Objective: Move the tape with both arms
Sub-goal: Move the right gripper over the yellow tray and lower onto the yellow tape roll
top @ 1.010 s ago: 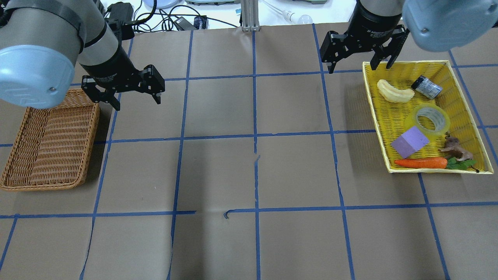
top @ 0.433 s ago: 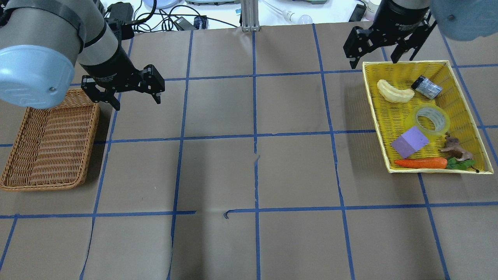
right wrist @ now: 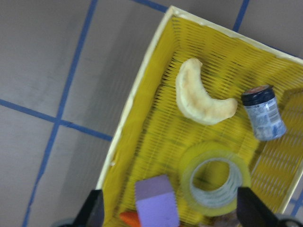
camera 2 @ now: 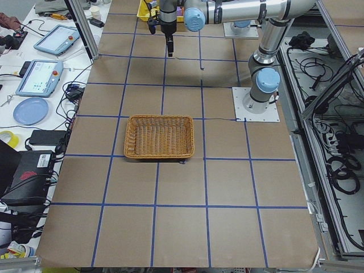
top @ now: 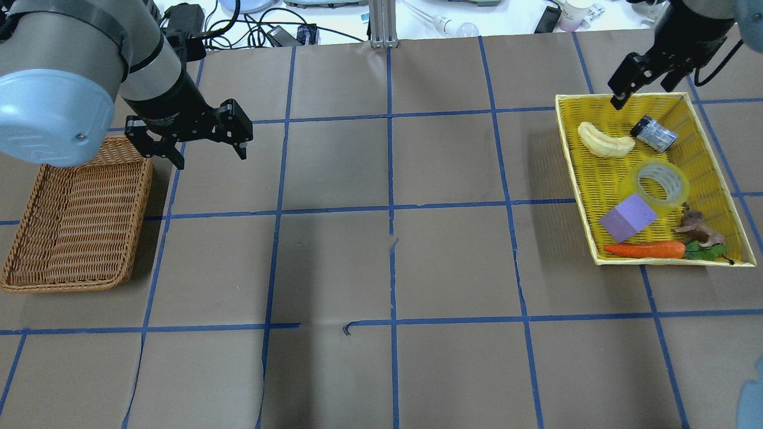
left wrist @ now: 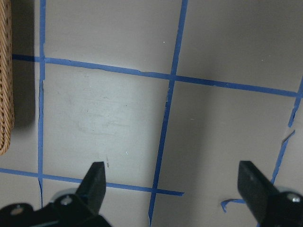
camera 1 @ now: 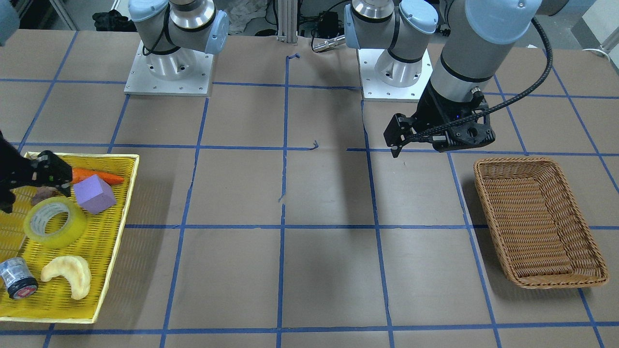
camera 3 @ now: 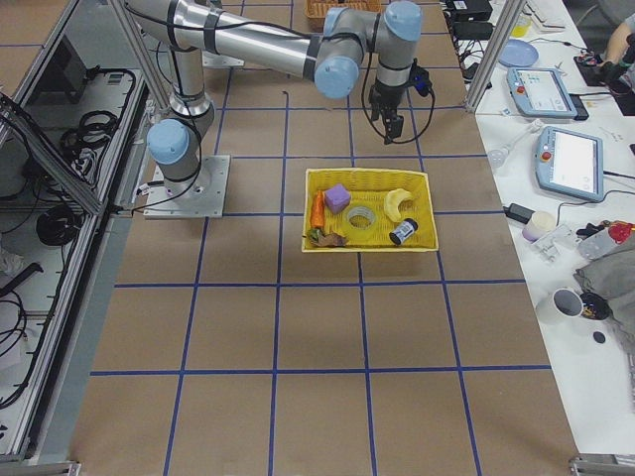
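The tape [top: 658, 183], a translucent yellow roll, lies flat in the yellow tray [top: 574, 173] at the table's right. It also shows in the front view [camera 1: 54, 222] and the right wrist view [right wrist: 215, 182]. My right gripper [top: 647, 86] hangs open and empty well above the tray's far end, clear of the tape. In its wrist view [right wrist: 170, 191] the jaws stand wide apart. My left gripper [top: 210, 158] is open and empty above bare table, just right of the wicker basket [top: 77, 220]. Its wrist view [left wrist: 171, 165] shows only table and the basket's edge.
The tray also holds a pale crescent [top: 605, 142], a small dark cylinder [top: 654, 132], a purple block [top: 629, 217], a carrot [top: 644, 249] and a brown figure [top: 694, 226]. The block touches the tape's near-left side. The wicker basket [camera 1: 537, 222] holds nothing.
My right gripper has swung to the right along the tray's far edge and turned, so less of it shows in the overhead view. The left arm and all objects have not moved.
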Motion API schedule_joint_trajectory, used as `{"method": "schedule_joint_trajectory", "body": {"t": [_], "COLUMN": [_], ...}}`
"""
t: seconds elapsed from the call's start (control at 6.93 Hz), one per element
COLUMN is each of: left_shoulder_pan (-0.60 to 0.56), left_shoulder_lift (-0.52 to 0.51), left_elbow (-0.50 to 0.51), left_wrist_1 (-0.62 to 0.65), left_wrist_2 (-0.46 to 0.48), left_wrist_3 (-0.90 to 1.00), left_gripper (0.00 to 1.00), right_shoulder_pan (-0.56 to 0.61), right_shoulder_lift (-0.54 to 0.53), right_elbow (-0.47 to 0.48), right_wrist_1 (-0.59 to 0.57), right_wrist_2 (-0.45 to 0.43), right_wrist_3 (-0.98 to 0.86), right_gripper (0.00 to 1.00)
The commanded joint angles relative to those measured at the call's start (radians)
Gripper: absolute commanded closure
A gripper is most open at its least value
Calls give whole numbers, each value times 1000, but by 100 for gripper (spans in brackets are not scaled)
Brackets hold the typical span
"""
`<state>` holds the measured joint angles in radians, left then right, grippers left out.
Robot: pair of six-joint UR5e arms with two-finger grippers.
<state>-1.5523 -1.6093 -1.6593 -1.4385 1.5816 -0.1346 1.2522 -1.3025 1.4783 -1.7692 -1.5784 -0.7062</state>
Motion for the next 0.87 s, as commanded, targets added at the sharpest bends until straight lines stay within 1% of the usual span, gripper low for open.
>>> {"method": "schedule_joint_trajectory", "body": {"t": [0.0,0.14,0.29,0.43,0.72], "left_shoulder_pan": [0,0,0,0,0], "left_shoulder_lift": [-1,-1,-1,-1,-1], "left_elbow": [0,0,0,0,0], "left_wrist_1": [1,1,0,1,3], "left_wrist_2": [0,0,0,0,0], "left_wrist_3": [0,0,1,1,1], "left_gripper": [0,0,0,0,0], "right_shoulder_pan": [-142,-166,-200,-217,-221], "right_shoulder_lift": [131,173,227,251,261], "right_elbow": [20,31,40,62,143], "right_wrist_1": [-140,-206,-225,-228,-263], "right_wrist_2": [7,32,40,41,21], "right_wrist_3": [-259,-323,-340,-361,-362], "right_gripper": [0,0,0,6,20]}}
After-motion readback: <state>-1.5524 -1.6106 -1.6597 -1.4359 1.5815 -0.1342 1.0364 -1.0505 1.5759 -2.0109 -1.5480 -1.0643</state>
